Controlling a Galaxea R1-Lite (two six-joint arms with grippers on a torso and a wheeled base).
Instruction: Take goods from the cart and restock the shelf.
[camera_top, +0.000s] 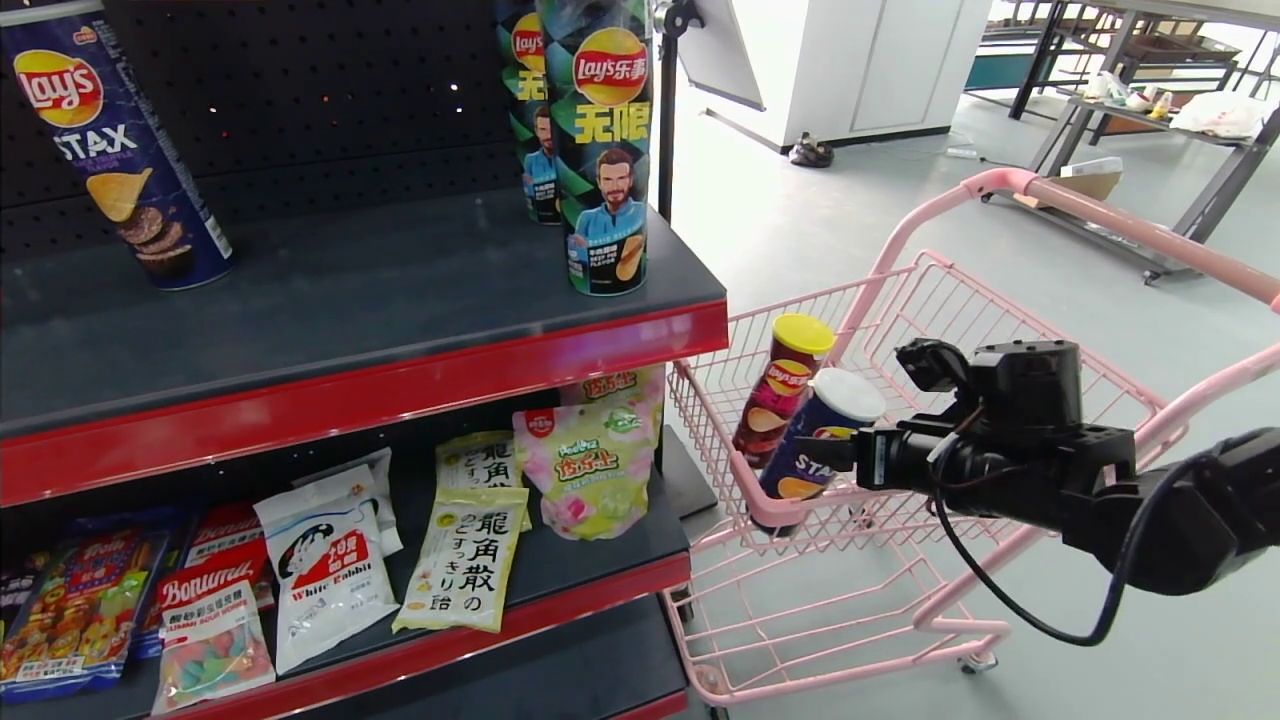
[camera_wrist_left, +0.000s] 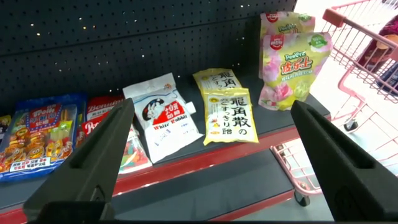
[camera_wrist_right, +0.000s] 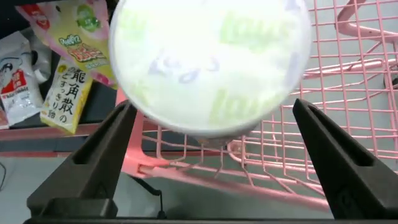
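In the pink cart (camera_top: 930, 264) two chip cans stand leaning: a maroon can with a yellow lid (camera_top: 785, 392) and a dark blue can with a white lid (camera_top: 848, 395). My right gripper (camera_top: 832, 455) is at the blue can's upper end. Seen from the right wrist, that gripper (camera_wrist_right: 211, 107) is open, its fingers straddling the white lid (camera_wrist_right: 211, 56). My left gripper (camera_wrist_left: 211, 107) is open and holds nothing, facing the lower shelf's snack bags. The upper shelf board (camera_top: 350, 290) carries green chip cans (camera_top: 605, 150) at its right end and a blue can (camera_top: 110, 150) at its left.
The lower shelf (camera_top: 570, 565) holds a white bag (camera_wrist_left: 165, 115), yellow bags (camera_wrist_left: 230, 112), pink-green pouches (camera_wrist_left: 292, 68) and several colourful packs on the left. The upper board has bare room between its cans. The cart stands just right of the shelf, with its handle (camera_top: 1100, 215) on the far side.
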